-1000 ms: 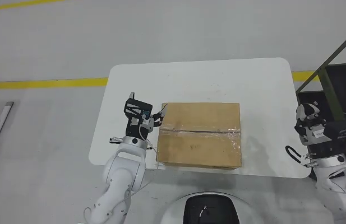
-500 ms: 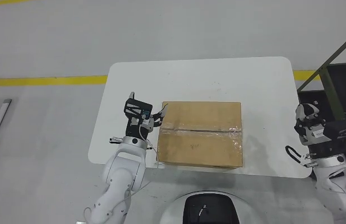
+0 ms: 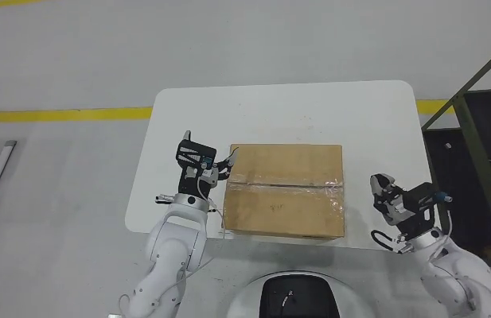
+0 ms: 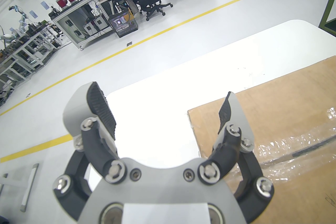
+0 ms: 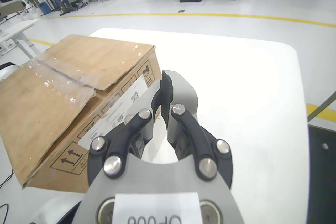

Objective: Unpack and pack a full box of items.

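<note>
Progress: By the look of it, unpacking is not yet starting. The box point(image 3: 285, 191) is lying closed, with no items showing outside it.
Remaining: Judging from this, opening the seam, taking the items out and packing them back in are all waiting to be done.
Box position: It is sitting at the centre of the top view, on the lower half of the white surface point(image 3: 309, 111).
Box material: Plain brown cardboard is forming a flat rectangular carton. One flap edge is looking ragged at the end nearest the right end effector point(image 5: 164, 83).
Tape: A clear, wrinkled, glossy strip of tape point(image 3: 286, 186) is running along the seam between the top flaps.
Label: A white paper label point(image 5: 115, 107) is lying on the carton's end wall, beside printed arrows.
Surface: It is showing smooth and matt, with rounded corners.
Left end effector point(image 4: 160, 93): Its ribbed fingers are standing wide apart at the box's left end, one of them over the corner.
Right end effector: Its fingers are pressing together on nothing, just beside the box's right end, in the lower right of the top view.
</note>
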Robot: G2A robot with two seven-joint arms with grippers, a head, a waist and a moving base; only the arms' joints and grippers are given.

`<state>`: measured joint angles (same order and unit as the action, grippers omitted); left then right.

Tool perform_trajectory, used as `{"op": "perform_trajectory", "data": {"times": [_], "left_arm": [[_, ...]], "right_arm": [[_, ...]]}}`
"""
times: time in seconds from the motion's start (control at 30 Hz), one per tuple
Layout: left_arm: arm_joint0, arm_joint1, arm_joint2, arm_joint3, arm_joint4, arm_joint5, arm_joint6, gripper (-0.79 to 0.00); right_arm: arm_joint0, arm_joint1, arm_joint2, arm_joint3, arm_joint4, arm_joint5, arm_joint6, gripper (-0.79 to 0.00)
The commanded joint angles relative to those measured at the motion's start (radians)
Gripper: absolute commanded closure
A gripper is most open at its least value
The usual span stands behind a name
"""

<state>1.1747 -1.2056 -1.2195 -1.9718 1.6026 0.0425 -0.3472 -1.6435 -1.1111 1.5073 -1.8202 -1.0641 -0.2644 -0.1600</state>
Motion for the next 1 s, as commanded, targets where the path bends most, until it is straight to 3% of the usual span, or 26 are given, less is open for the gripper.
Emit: {"op": "perform_trajectory", "data": {"times": [0.0, 0.4, 0.63, 0.97], "left_arm": [[0.0, 0.0, 0.0, 0.0, 0.0, 0.0, 0.0, -0.785], [0.0, 0.0, 0.0, 0.0, 0.0, 0.0, 0.0, -0.785], [0.0, -0.001, 0.004, -0.008, -0.006, -0.009, 0.011, -0.785], [-0.138, -0.02, 0.173, -0.025, -0.102, -0.334, 0.015, -0.785]], "right_arm": [[0.025, -0.003, -0.034, 0.034, -0.004, -0.022, 0.004, 0.0], [0.148, -0.022, -0.167, 0.139, -0.021, -0.113, 0.01, 0.0], [0.16, -0.022, -0.123, 0.145, -0.004, -0.087, -0.016, 0.0], [0.097, -0.004, 0.075, 0.097, -0.007, -0.054, -0.035, 0.0]]}}
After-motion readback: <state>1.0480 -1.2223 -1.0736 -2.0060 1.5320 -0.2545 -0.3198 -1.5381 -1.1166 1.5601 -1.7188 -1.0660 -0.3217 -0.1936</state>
